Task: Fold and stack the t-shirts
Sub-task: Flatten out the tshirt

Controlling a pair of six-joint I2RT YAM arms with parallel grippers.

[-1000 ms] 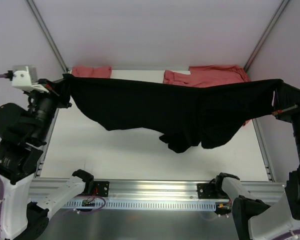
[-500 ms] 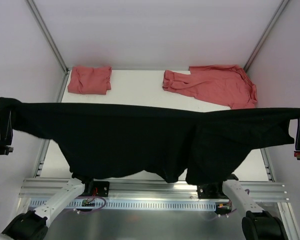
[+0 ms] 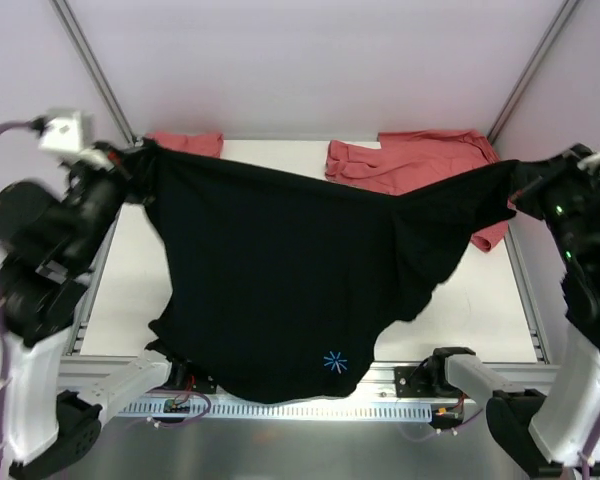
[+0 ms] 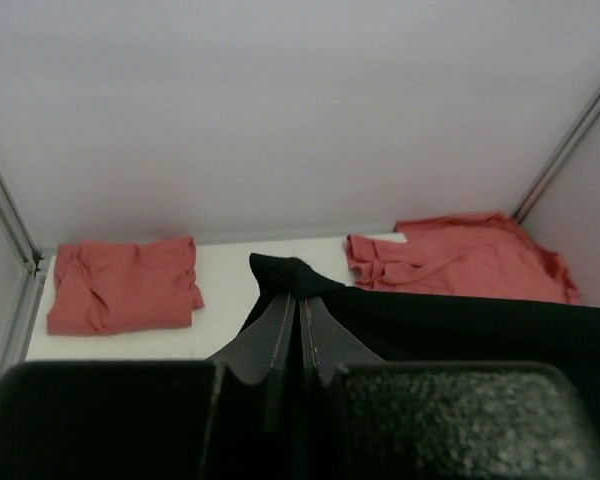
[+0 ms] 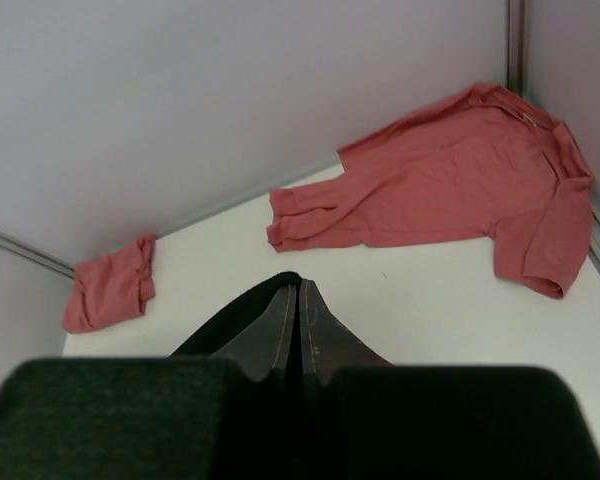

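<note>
From the top camera: I am holding the black t-shirt [image 3: 270, 270] up with both arms. My left gripper [image 3: 140, 160] is pinching one top corner at the far left; my right gripper [image 3: 513, 190] is pinching the other top corner at the far right. The cloth is stretching between them and hanging over the table [image 3: 480, 300]; its lower edge is covering part of the near rail in this view. The starburst mark [image 3: 334, 362] is showing low on the front, and the right side is bunching into folds. Behind the top edge, the folded salmon t-shirt [image 3: 185, 143] is lying in the far-left corner and the loose salmon t-shirt [image 3: 420, 160] in the far-right corner, both partly hidden.

From my left wrist: the left gripper [image 4: 298, 300] is showing its jaws pressed together, no gap between them, with a tuft of the black t-shirt [image 4: 460, 320] sticking out past the tips; the rest is trailing off to the right. The folded salmon t-shirt [image 4: 120, 285] is lying beyond on the left, the loose salmon t-shirt [image 4: 460, 265] on the right, both flat on the table [image 4: 220, 270].

From my right wrist: the right gripper [image 5: 298, 290] is likewise closed tight on black cloth, and the black t-shirt [image 5: 225, 322] is running off to the lower left. The loose salmon t-shirt [image 5: 440, 190] is sprawling near the far corner; the folded salmon t-shirt [image 5: 110, 285] is sitting well apart from it.
</note>
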